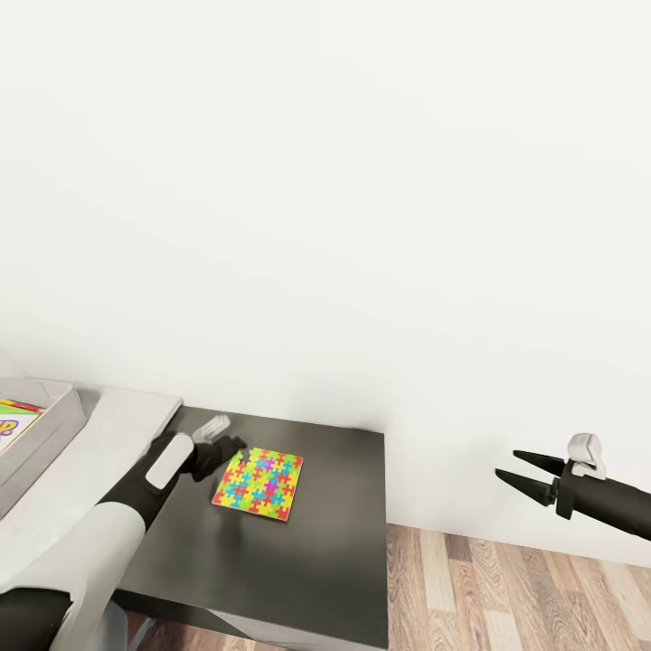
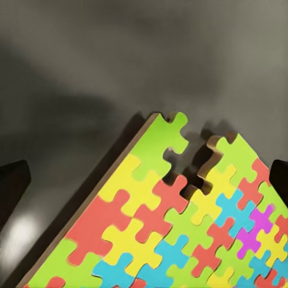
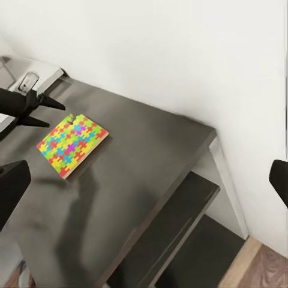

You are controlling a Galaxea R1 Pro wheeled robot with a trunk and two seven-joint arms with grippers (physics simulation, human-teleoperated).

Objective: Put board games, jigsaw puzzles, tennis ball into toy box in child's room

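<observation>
A multicoloured jigsaw puzzle (image 1: 258, 482) lies flat on the dark table (image 1: 344, 551). My left gripper (image 1: 237, 449) is open just above the puzzle's far left corner. In the left wrist view that notched corner of the puzzle (image 2: 180, 222) lies between the two dark fingertips (image 2: 12, 186), which do not touch it. From the right wrist view the puzzle (image 3: 72, 144) and the left gripper (image 3: 51, 113) sit at the table's far end. My right gripper (image 1: 506, 465) hangs open and empty over the floor, right of the table. The grey toy box (image 1: 54, 420) stands at the left with colourful contents.
A white wall rises close behind the table. Wooden floor (image 1: 506, 588) lies to the right and in front. The table has lower shelves (image 3: 180, 222) beneath its top. A light grey surface (image 1: 108, 434) carries the toy box, left of the dark top.
</observation>
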